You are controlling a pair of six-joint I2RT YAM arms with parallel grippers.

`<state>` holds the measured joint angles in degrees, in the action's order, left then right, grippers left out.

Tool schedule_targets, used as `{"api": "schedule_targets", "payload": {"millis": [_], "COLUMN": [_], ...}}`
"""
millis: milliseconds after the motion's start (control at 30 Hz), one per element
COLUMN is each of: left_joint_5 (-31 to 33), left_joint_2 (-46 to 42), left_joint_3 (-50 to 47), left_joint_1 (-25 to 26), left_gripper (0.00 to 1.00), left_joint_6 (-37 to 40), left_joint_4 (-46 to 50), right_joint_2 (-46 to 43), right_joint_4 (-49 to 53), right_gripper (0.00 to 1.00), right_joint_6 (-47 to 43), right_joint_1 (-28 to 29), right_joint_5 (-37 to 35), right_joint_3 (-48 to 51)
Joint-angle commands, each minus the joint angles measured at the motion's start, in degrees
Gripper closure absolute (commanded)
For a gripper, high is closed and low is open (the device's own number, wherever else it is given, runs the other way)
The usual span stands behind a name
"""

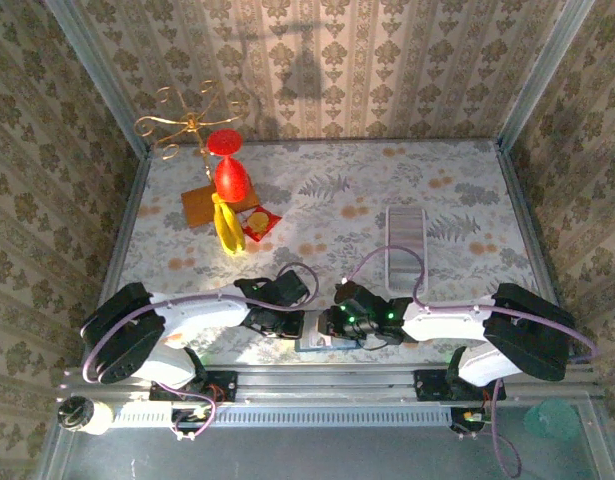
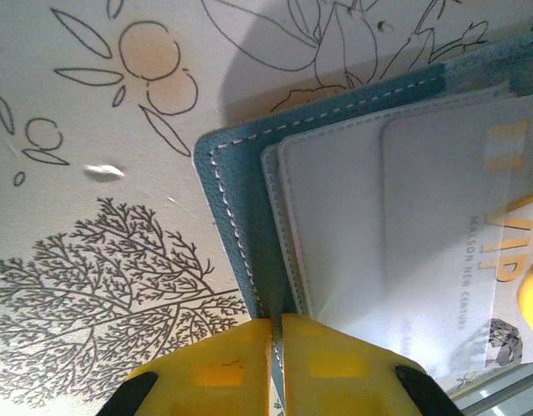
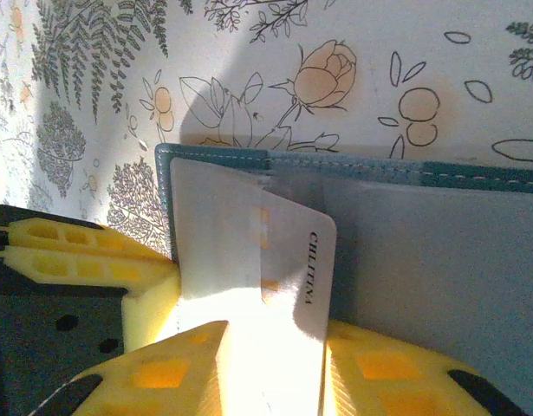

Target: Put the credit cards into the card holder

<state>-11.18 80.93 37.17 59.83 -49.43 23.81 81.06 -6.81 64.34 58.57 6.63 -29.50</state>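
Overhead: two robot arms meet low at the near edge of the flower-printed tablecloth (image 1: 437, 190), their wrists almost touching above the card holder (image 1: 317, 345).
Holder: dark teal with white stitching, it lies flat near the table's front edge, between the two grippers, with its pale grey pockets facing up.
Left gripper (image 2: 276, 342): the yellow jaws are pinched tight on the holder's teal edge, just beside the stack of pockets.
Right gripper (image 3: 275, 334): the yellow jaws stand parted, and a white card (image 3: 288, 260) shows in the gap between them.
Card in the gap: it has dark lettering along one long side, and its far end lies over the holder's inner face near a teal corner. How deep it sits in a pocket cannot be told.
VIP card (image 2: 500, 260): its gold letters are seen through a translucent pocket of the holder, in the left wrist view.
Far left of the table: a gold wire stand (image 1: 187, 125), a red goblet-shaped object (image 1: 230, 178), a yellow banana-shaped piece (image 1: 225, 228), a brown square (image 1: 199, 205) and a small red packet (image 1: 260, 222) sit clustered together, well apart from the holder.
Right of centre: a clear ribbed tray (image 1: 405, 240) lies alone on the cloth, beyond the right arm.
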Motion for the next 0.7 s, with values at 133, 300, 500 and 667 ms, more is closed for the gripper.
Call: {"api": "schedule_targets", "payload": {"millis": [133, 300, 500, 667], "left_joint_5": [-2.4, -3.5, -4.4, -4.6], "left_joint_2": [0.5, 0.1, -0.3, -0.8], "left_joint_3": [-3.1, -3.8, -4.4, -4.6], "left_joint_1": [-0.4, -0.8, -1.0, -1.4], "left_gripper": [0.90, 0.90, 0.91, 0.92], "left_joint_6": [-0.2, -0.3, -0.3, -0.4], "left_joint_4": [0.1, -1.5, -2.9, -3.2], "right_joint_2": [-0.6, 3.1, 5.7, 5.6], "right_joint_4": [8.7, 7.9, 7.4, 8.4], "right_gripper": [0.72, 0.85, 0.89, 0.88], "right_joint_6": [-2.3, -3.3, -4.1, -4.3], "right_joint_1": [0.4, 0.6, 0.9, 1.0], "right_joint_5": [-1.3, 0.9, 2.3, 2.8], "right_joint_3": [-2.8, -5.4, -8.3, -8.7]}}
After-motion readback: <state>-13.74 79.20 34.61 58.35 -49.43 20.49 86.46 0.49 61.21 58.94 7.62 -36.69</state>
